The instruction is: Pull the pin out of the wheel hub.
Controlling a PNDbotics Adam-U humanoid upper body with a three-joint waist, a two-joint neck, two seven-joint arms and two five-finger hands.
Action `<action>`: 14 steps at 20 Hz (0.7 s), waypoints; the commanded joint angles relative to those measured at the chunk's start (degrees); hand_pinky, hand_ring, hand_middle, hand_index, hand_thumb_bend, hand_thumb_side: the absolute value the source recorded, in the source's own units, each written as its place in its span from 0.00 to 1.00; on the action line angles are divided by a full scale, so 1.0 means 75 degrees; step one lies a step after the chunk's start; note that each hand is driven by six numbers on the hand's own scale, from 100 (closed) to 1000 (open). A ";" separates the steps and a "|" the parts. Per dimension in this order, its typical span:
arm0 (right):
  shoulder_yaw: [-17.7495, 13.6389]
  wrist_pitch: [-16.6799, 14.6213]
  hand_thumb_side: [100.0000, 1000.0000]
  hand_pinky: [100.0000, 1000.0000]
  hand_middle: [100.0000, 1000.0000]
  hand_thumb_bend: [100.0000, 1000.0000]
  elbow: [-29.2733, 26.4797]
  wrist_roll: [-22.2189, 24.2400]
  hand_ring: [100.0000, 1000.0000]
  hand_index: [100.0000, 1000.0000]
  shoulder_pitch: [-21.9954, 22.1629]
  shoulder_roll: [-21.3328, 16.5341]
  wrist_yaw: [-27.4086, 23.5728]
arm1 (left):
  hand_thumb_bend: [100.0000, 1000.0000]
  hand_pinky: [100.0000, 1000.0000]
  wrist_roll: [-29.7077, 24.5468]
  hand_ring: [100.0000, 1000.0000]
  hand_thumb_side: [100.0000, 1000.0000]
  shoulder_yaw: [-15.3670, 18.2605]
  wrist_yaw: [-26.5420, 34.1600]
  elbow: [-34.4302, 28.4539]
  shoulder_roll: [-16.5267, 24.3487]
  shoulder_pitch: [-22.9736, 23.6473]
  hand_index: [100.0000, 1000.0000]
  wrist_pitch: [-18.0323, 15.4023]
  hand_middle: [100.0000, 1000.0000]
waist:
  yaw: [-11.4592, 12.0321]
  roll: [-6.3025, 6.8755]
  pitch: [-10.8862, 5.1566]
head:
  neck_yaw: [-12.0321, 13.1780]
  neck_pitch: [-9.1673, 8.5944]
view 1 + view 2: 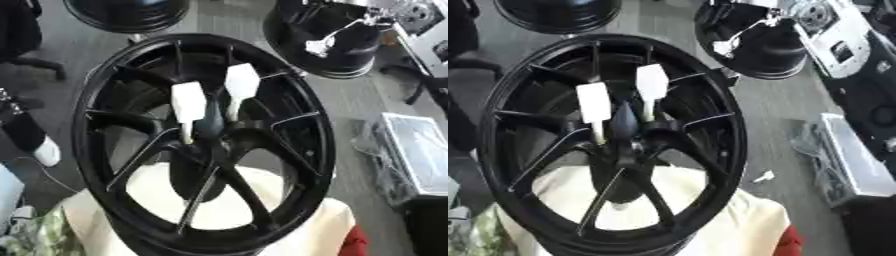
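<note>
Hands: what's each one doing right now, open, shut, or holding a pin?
Left hand: not in view.
Right hand: open.
Both white pins stand in the wheel, untouched.

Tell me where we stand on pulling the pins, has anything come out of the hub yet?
Nothing looks done: two white pins, the left pin and the right pin, stand in the centre of the black wheel hub. Nothing is in hand either; only the right robot hand shows in the eye views. Left to do: bring a hand in, grasp a pin by its wide white head and draw it out.
</note>
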 commanded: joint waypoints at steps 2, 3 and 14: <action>0.0086 -0.0127 0.48 0.80 0.75 0.00 0.0036 0.0542 0.78 0.84 -0.0109 -0.0406 -0.0215 | 0.06 0.83 -0.0045 0.90 0.72 0.0000 -0.0020 -0.0083 0.0221 -0.0054 0.86 -0.0023 0.83 | -0.0020 0.0054 -0.0188 | 0.0022 0.0036; 0.0116 -0.0158 0.52 0.79 0.75 0.00 0.0056 0.0640 0.78 0.84 -0.0117 -0.0410 -0.0268 | 0.05 0.83 -0.0051 0.90 0.73 -0.0006 -0.0027 -0.0085 0.0223 -0.0052 0.86 -0.0029 0.83 | -0.0019 0.0054 -0.0188 | 0.0022 0.0043; 0.0475 -0.0678 0.38 0.80 0.78 0.00 0.0315 0.1654 0.79 0.85 -0.0315 -0.0263 -0.0127 | 0.05 0.83 -0.0094 0.90 0.73 -0.0055 -0.0068 -0.0062 0.0248 -0.0024 0.86 -0.0040 0.83 | -0.0038 0.0027 -0.0235 | 0.0021 0.0105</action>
